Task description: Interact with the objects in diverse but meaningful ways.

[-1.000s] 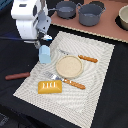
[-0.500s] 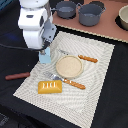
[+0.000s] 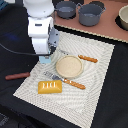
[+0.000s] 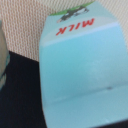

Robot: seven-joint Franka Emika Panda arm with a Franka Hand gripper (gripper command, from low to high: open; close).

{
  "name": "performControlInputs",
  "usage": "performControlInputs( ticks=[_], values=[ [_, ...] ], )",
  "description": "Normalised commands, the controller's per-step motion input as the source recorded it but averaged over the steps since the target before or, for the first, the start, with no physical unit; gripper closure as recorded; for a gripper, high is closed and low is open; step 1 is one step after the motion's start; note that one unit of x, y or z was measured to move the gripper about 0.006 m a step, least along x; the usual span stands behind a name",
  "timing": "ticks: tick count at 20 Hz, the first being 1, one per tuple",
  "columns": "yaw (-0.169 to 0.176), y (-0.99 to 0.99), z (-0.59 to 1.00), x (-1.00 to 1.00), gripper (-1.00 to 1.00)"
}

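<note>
We see the arm low over the far corner of the beige placemat (image 3: 95, 75), on the exterior view's left, with the white wrist housing blocking the gripper (image 3: 45, 56) itself, but the jaws are wide apart, not clamped on anything. Just under the housing a sliver of the pale blue carton-shaped block (image 3: 45, 59) shows, sitting at the mat's edge. In the wrist view the same carton (image 4: 82, 65) fills most of the picture, red "MILK" lettering readable on its face, mat texture behind it and dark table (image 3: 15, 55) below; part of one finger visible at the left edge. The yellow-orange scored bread loaf (image 3: 50, 86) lies on the mat's near corner. The reddish-brown sausage stick (image 3: 17, 76) lies off the mat on the dark table, well apart from the carton. A round tan plate (image 3: 68, 66) sits mid-mat with wooden-handled cutlery (image 3: 75, 84) on either side. Two grey pots (image 3: 90, 14) stand on the wooden surface beyond.
</note>
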Motion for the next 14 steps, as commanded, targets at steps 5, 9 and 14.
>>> performControlInputs(
  ticks=[5,9,14],
  values=[
    [0.036,-0.04,-0.16,-0.18,-1.00],
    [0.024,0.00,-0.05,0.00,-1.00],
    [0.015,0.00,0.00,0.00,1.00]
  ],
)
